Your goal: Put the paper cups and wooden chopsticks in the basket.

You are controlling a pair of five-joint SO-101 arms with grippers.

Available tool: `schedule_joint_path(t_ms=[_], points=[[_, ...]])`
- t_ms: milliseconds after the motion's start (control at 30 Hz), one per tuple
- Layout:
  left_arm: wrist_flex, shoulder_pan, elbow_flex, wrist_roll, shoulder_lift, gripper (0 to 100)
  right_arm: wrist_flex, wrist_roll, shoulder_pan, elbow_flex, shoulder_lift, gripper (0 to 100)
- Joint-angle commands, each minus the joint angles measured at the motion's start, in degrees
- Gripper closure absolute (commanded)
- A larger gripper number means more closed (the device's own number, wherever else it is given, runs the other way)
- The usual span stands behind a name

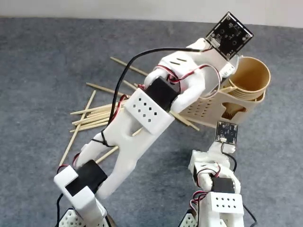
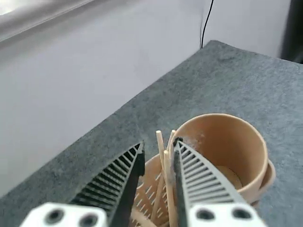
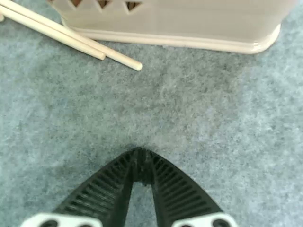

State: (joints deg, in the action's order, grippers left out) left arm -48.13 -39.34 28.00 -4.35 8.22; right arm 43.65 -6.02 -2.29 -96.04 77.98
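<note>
A tan basket stands on the grey mat at the right, with a stack of paper cups in its far end. My left arm stretches over it. My left gripper hangs open above the basket, next to the paper cups. A few wooden chopsticks stand upright between its fingers, close to one finger. Several loose chopsticks lie on the mat to the left. My right gripper is shut and empty, low over the mat near the basket wall.
Two chopsticks lie against the basket's base, close to my right gripper. My right arm sits at the front right, just before the basket. The grey mat is bare at the far left and the right front.
</note>
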Motion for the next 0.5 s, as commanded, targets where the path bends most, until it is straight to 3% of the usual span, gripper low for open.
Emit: schedule_joint_path(t_ms=[0,467], points=[[-7.9,1.1,6.0,0.2,-6.0,89,-1.1,-0.4,-0.3,-5.4,0.7,99.2],[-36.6,6.6,6.6,-2.1,-19.9,89,-1.1,-0.4,-0.3,-5.4,0.7,99.2]])
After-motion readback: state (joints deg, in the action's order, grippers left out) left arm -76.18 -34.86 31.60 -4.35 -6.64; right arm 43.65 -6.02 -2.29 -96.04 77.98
